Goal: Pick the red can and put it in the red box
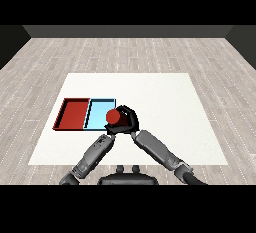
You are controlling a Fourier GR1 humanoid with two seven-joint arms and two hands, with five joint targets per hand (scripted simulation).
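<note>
We hold the small red cylindrical can [115,116] in our curled right hand [127,119], over the light blue tray's [98,112] right edge; the flat red tray [72,113] lies at nine o'clock.

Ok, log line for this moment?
right hand holds red can | over light blue tray edge | red tray unfilled
</note>
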